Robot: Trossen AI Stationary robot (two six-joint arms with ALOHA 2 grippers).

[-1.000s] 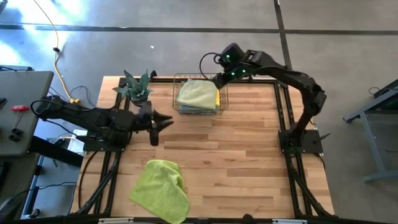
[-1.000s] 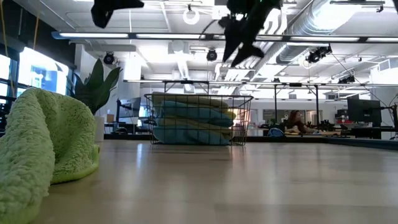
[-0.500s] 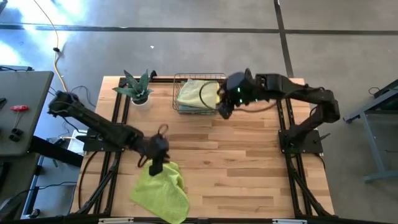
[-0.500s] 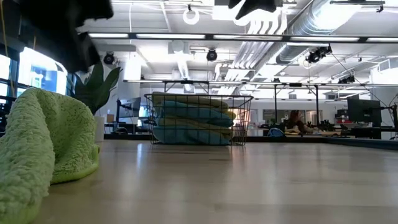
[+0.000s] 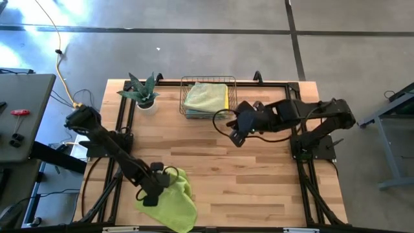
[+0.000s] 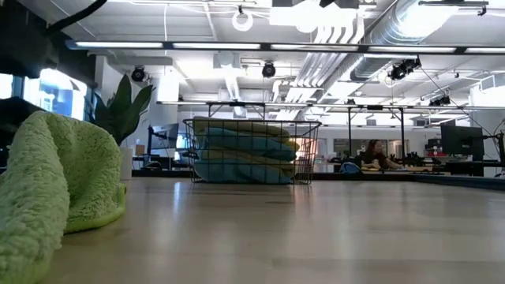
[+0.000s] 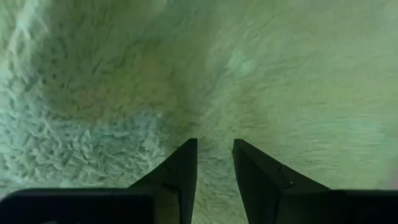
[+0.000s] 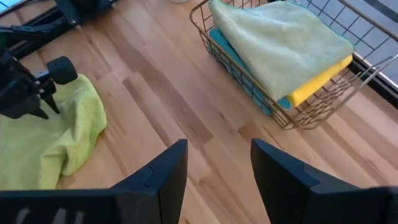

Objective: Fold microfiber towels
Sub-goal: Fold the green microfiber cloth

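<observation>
A crumpled lime green microfiber towel [image 5: 176, 202] lies in a heap at the table's near left; it also fills the left wrist view [image 7: 261, 74]. My left gripper [image 5: 150, 193] points steeply down at the heap's left part, its fingers [image 7: 214, 149] a little apart with only cloth beyond them. My right gripper [image 5: 236, 136] hangs open over the bare table middle, on the near side of a wire basket [image 5: 183, 97]. The basket holds folded towels: pale green [image 8: 280, 43] on top, yellow [image 8: 317, 87] and blue [image 8: 236, 59] below. My left gripper stands right at the lime towel's surface [image 7: 214, 124], coming from above and pointing down. I cannot tell whether its fingertips touch the cloth. Nothing is pinched between them.
A spiky potted plant [image 5: 141, 92] stands at the far left corner beside the basket. Bare wood [image 5: 259, 181] spreads across the middle and the near right. In the low view a person sits far off in the room behind the table.
My left gripper has swung from the table's left middle toward the near edge, sunk, and tipped from nearly level to pointing down over the lime towel. My right gripper has drawn away from the basket toward the table's middle. The towel has not moved.
</observation>
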